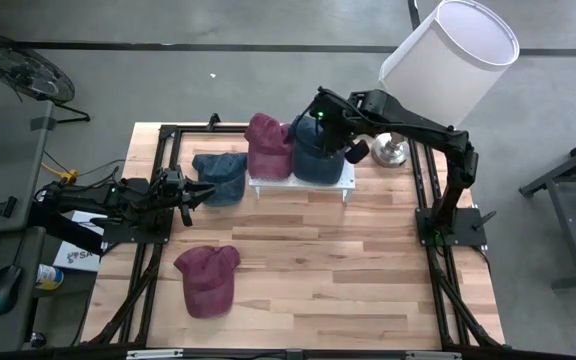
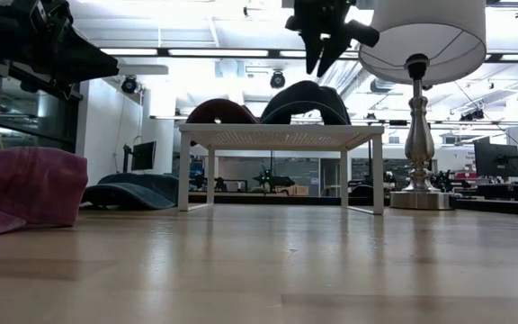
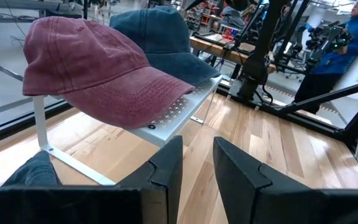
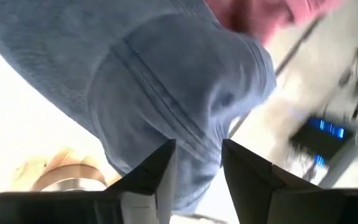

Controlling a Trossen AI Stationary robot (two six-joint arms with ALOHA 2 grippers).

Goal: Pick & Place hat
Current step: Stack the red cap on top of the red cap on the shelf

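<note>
A: Watching the right gripper (image 2: 322,65) – hanging just above the navy hat (image 2: 306,101), fingers standing apart, clamping nothing.

B: And sitting on the white stand (image 2: 281,135), that navy hat, touching the maroon hat (image 2: 221,112) next to it. Worrying about that pairing – coming down off-centre and nudging the maroon one off the edge.

A: Also risking a thin pinch. Closing on only a fold of soft cloth, then dragging the hat instead of lifting it, maybe tipping the light stand.

B: Minding the lamp (image 2: 418,117) too – standing near the stand on the counter (image 1: 368,270), shade close by the right arm. Swinging wide and clipping it seems possible.

A: Hard judging clearance from the right wrist view – probably hovering very close to the crown, though not touching, going by the low view.

B: Checking the left gripper (image 3: 197,146) – waiting at the counter's left side, fingers apart with nothing between, beside the blue hat (image 1: 220,177).

A: Not interfering, then. Leaving a second maroon hat (image 1: 208,278) lying well apart at the front.
</note>
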